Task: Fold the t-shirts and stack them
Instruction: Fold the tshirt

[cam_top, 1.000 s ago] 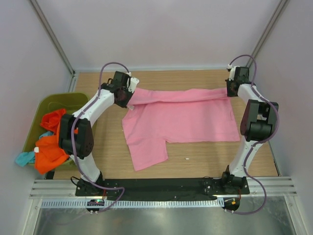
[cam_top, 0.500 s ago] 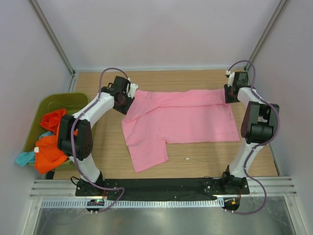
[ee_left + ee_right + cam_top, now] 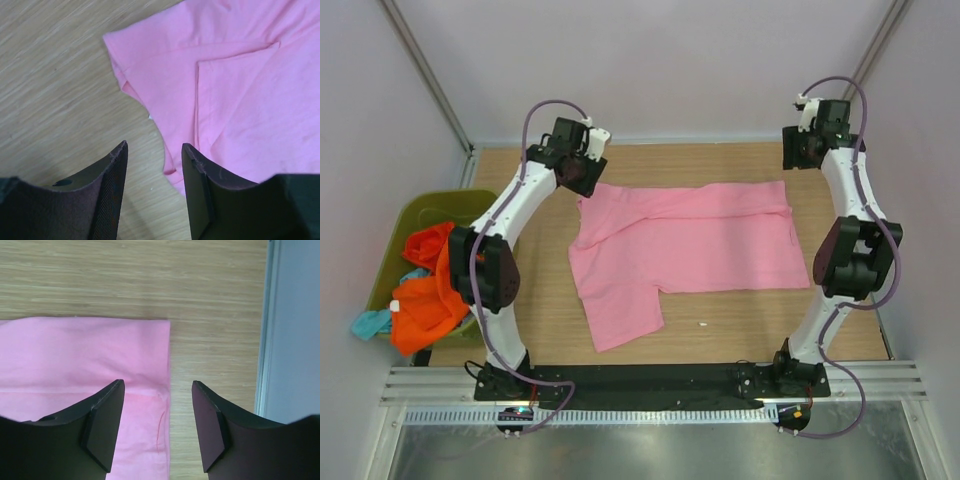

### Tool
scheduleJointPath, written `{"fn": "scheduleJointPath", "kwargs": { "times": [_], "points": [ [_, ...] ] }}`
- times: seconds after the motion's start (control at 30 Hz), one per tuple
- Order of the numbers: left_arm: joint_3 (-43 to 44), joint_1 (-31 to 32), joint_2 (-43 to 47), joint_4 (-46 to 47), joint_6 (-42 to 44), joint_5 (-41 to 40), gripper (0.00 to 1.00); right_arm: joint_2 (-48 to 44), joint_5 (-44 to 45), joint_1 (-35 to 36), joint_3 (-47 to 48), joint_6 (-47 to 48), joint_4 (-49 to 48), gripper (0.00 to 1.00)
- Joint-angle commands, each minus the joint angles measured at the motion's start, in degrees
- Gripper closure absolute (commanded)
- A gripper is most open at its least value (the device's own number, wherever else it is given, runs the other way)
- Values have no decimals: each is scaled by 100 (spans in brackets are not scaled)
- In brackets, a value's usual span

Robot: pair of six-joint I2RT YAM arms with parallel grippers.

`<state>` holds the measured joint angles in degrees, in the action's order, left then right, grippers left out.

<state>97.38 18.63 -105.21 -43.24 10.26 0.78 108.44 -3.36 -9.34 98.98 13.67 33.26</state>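
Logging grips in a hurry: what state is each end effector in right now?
Left end effector: open, holding nothing.
Right end effector: open, holding nothing.

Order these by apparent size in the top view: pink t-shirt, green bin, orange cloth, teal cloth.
1. pink t-shirt
2. green bin, partly covered by clothes
3. orange cloth, partly hidden
4. teal cloth, only a small part shows

Left arm and right arm extend toward the far side, with left gripper and right gripper both parted, fingers pointing down, gripping nothing.
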Motion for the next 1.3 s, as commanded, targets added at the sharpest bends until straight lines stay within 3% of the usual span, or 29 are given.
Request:
{"fn": "scheduleJointPath", "kwargs": {
  "times": [0.0,0.33,0.73,1.03,1.27],
  "points": [
    [517,9,-691,-52,116,615,52,430,-543,126,762,39,1094,38],
    [2223,-62,-2143,-923,-428,2242,55,1362,-631,468,1070,118,972,38],
    [2900,-53,-3032,-1125,-428,2190,55,2242,-666,477,1528,-49,735,38],
    [3164,-62,-3497,-1055,-639,2752,55,2278,-561,504,1449,30,726,38],
    [3217,-53,-3542,-1037,-692,2534,57,2287,-526,556,1361,74,726,38]
  ]
}}
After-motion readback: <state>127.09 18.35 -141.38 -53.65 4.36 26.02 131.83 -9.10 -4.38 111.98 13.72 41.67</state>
